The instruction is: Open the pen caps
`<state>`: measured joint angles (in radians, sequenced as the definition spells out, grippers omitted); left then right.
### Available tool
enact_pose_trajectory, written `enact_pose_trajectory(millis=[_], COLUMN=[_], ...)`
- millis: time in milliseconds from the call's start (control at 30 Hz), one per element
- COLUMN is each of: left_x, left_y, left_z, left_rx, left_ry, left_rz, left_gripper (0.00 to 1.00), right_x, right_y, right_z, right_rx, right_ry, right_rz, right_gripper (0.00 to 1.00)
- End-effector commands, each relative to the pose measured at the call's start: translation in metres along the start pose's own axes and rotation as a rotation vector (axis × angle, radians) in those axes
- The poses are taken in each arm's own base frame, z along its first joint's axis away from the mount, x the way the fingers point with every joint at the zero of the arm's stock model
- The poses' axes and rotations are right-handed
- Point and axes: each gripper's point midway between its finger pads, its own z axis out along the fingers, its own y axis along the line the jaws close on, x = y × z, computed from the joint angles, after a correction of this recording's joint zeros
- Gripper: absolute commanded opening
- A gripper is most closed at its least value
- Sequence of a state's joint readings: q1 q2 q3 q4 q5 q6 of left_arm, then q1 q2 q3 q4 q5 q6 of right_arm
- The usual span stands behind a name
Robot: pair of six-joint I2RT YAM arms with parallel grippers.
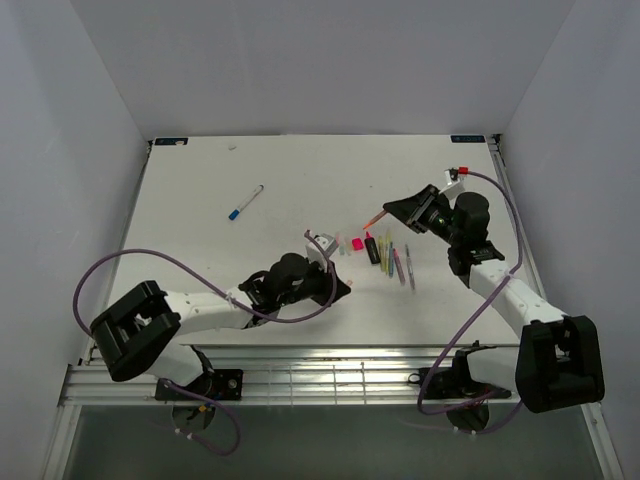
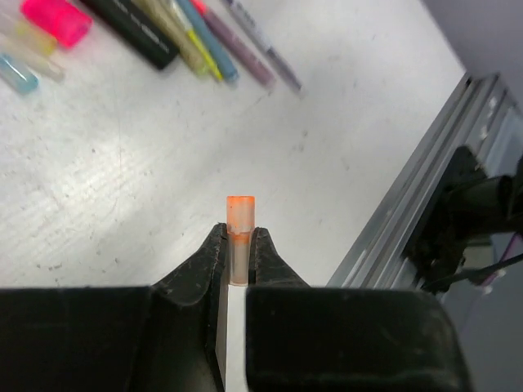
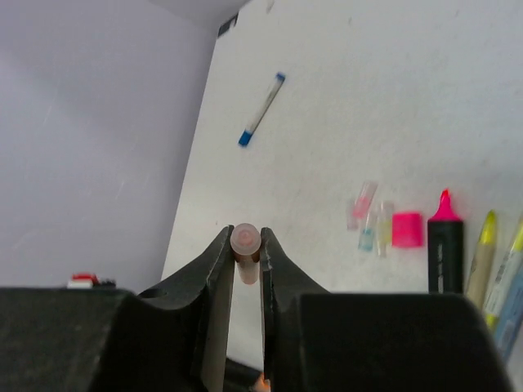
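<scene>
My left gripper (image 2: pixel 239 233) is shut on a small clear pen cap with an orange end (image 2: pixel 240 214), held just above the table; from above this gripper (image 1: pixel 343 290) sits left of the pen row. My right gripper (image 3: pixel 246 237) is shut on an orange pen (image 3: pixel 246 242), seen end-on, raised over the table's right side. That orange pen (image 1: pixel 375 217) pokes out of the right gripper (image 1: pixel 392 210) toward the left. Loose pen caps lie together: a slim pink one (image 3: pixel 365 196), blue (image 3: pixel 367 239), yellow (image 3: pixel 384 229) and a wide pink one (image 3: pixel 407 229).
A black highlighter with a bare pink tip (image 3: pixel 445 245) and several thin pens (image 1: pixel 400 262) lie in a row mid-table. A white pen with blue ends (image 1: pixel 245 202) lies alone at the far left. A metal rail (image 2: pixel 409 220) runs along the table's near edge.
</scene>
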<state>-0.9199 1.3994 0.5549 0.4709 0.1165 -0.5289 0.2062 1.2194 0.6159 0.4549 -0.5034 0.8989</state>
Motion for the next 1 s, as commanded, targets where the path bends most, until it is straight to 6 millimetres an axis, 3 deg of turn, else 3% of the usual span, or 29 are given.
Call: enact_pose_trajectory(millis=[0, 67, 100, 200, 267, 300, 333, 367, 400, 433, 467, 533, 567, 633, 667, 767, 900, 967], left_x=[0.037, 0.042, 0.042, 0.035, 0.027, 0.024, 0.017, 0.010, 0.005, 0.001, -0.009, -0.018, -0.022, -0.032, -0.046, -0.050, -0.060, -0.048], left_y=[0.010, -0.011, -0.013, 0.000, 0.012, 0.018, 0.031, 0.043, 0.052, 0.080, 0.089, 0.124, 0.134, 0.150, 0.150, 0.163, 0.167, 0.174], left_z=[0.001, 0.003, 0.003, -0.006, -0.011, -0.011, -0.012, -0.013, -0.013, -0.020, -0.016, -0.025, -0.023, -0.023, -0.018, -0.006, 0.024, 0.033], left_rx=[-0.053, 0.056, 0.063, -0.012, -0.067, -0.093, -0.162, -0.228, -0.271, -0.377, -0.422, -0.532, -0.562, -0.577, -0.576, -0.590, -0.569, -0.570], left_ry=[0.142, 0.182, 0.184, 0.135, 0.116, 0.111, 0.104, 0.088, 0.085, 0.097, 0.091, 0.092, 0.100, 0.098, 0.077, 0.099, 0.136, 0.172], left_rz=[0.148, 0.179, 0.184, 0.169, 0.140, 0.131, 0.110, 0.093, 0.074, 0.031, -0.020, -0.081, -0.117, -0.153, -0.156, -0.161, -0.159, -0.176], left_gripper=[0.00, 0.00, 0.00, 0.00, 0.00, 0.00, 0.00, 0.00, 0.00, 0.00, 0.00, 0.00, 0.00, 0.00, 0.00, 0.00, 0.00, 0.00], right_x=[-0.056, -0.059, -0.057, -0.060, -0.054, -0.059, -0.048, -0.046, -0.055, -0.049, -0.035, -0.043, -0.036, -0.041, -0.035, -0.037, -0.041, -0.045], right_y=[0.003, 0.009, 0.012, 0.016, 0.007, 0.014, -0.005, -0.008, 0.006, -0.013, -0.030, -0.039, -0.049, -0.060, -0.068, -0.080, -0.112, -0.119], right_z=[0.001, 0.006, 0.008, 0.008, 0.008, 0.009, 0.008, 0.009, 0.011, 0.016, 0.006, 0.002, -0.007, -0.011, -0.018, -0.022, -0.045, -0.051], right_rx=[0.145, 0.127, 0.112, 0.109, 0.146, 0.147, 0.217, 0.233, 0.216, 0.272, 0.343, 0.378, 0.416, 0.447, 0.464, 0.496, 0.694, 0.732], right_ry=[-0.229, -0.217, -0.198, -0.186, -0.132, -0.122, -0.042, 0.002, 0.039, 0.116, 0.220, 0.248, 0.304, 0.353, 0.408, 0.459, 0.558, 0.567], right_rz=[-0.117, -0.135, -0.145, -0.189, -0.205, -0.223, -0.233, -0.251, -0.284, -0.280, -0.290, -0.311, -0.310, -0.313, -0.318, -0.326, -0.371, -0.371], right_gripper=[0.08, 0.08, 0.08, 0.08, 0.08, 0.08, 0.08, 0.08, 0.08, 0.08, 0.08, 0.08, 0.08, 0.08, 0.08, 0.08, 0.08, 0.08])
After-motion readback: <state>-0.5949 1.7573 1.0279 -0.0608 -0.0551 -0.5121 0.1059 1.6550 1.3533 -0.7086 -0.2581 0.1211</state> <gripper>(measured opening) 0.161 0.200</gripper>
